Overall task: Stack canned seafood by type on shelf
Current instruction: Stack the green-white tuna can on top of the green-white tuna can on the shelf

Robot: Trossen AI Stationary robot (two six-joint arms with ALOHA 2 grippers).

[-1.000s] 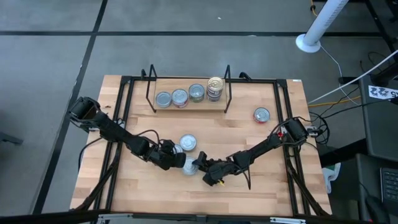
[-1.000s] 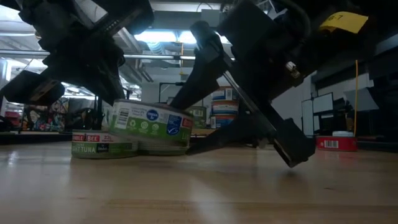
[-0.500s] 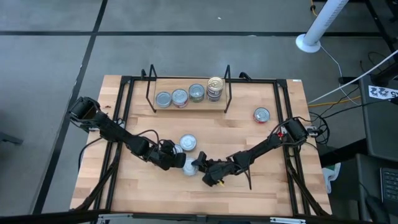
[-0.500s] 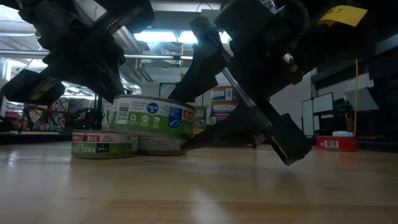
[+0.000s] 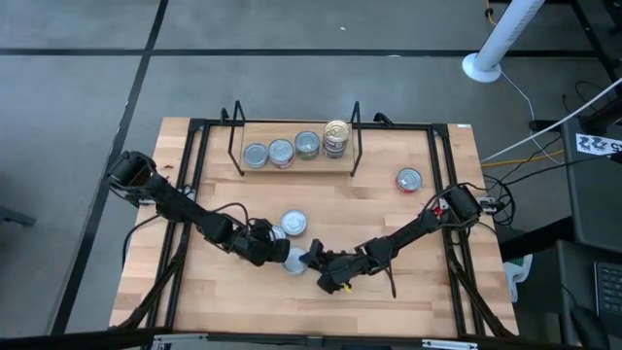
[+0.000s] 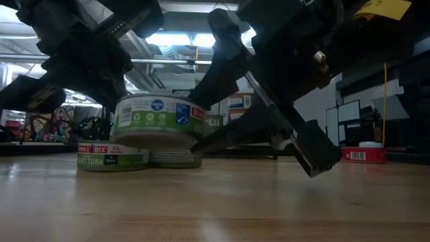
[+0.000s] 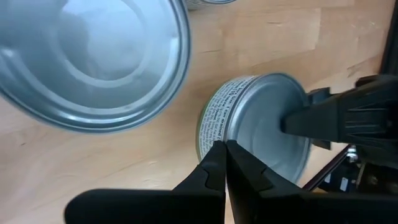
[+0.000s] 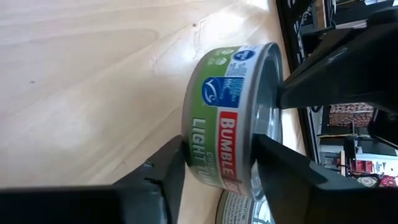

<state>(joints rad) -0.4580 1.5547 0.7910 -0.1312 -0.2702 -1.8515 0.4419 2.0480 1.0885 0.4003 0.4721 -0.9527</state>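
Right hand (image 8: 217,163) clamps green-labelled tin (image 8: 229,121), flat round can with ribbed silver lid, lifted clear of pale wood-grain tabletop (image 5: 389,219) near its front middle. Left hand (image 7: 224,163) just beside it, dark fingers pressed together, tips touching tin's rim, holding nothing. Two more low tins (image 6: 111,156) rest on tabletop right behind lifted one. Shelf (image 5: 292,160), thin black wire uprights on light wooden base, sits at far edge holding row of silver-lidded cans plus gold-lidded stack (image 5: 336,137). Red-labelled can (image 5: 409,180) lies apart, right of shelf.
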